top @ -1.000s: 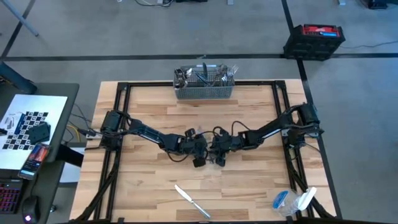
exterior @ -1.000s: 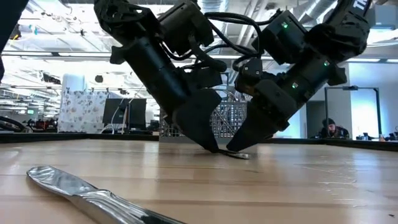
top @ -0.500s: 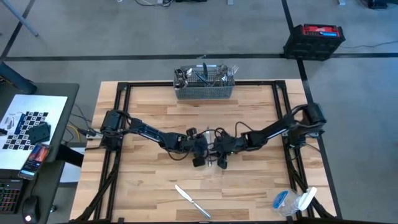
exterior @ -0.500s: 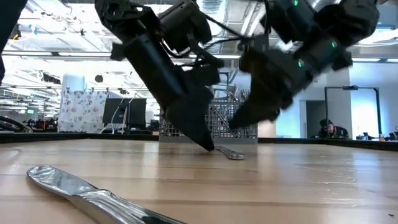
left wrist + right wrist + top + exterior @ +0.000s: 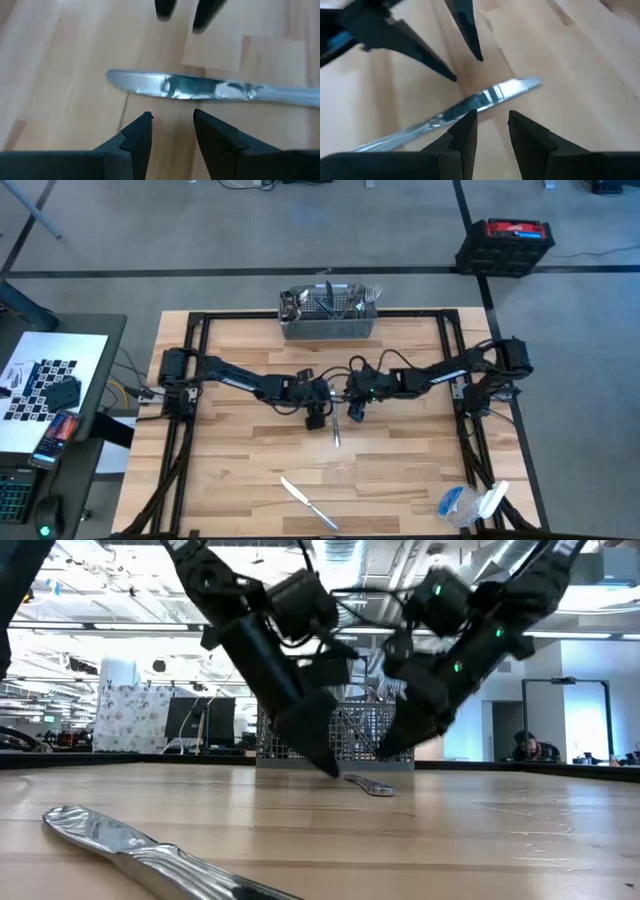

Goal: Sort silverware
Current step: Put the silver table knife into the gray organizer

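I work on a pale butcher-block wooden table with a black metal frame, standing on a grey floor; the low view shows an open workshop behind it. At the far edge stands a grey wire-mesh basket in which several shiny pieces of silverware stand upright.

Both dark arms meet at the middle of the table. The left gripper and the right gripper hang close on either side of one slim shiny steel table knife, which lies flat on the wood. In the high view its long axis runs from the far side toward the near side, so it passes between the two grippers and ends a little nearer than both.

In the left wrist view the knife lies crosswise just ahead of the left fingertips, which stand narrowly apart and hold nothing. In the right wrist view the blade lies at a slant just ahead of the right fingertips, also a little apart and empty. I judge both about equally near.

A second smooth mirror-like steel knife lies diagonally near the front edge, well apart from both arms.
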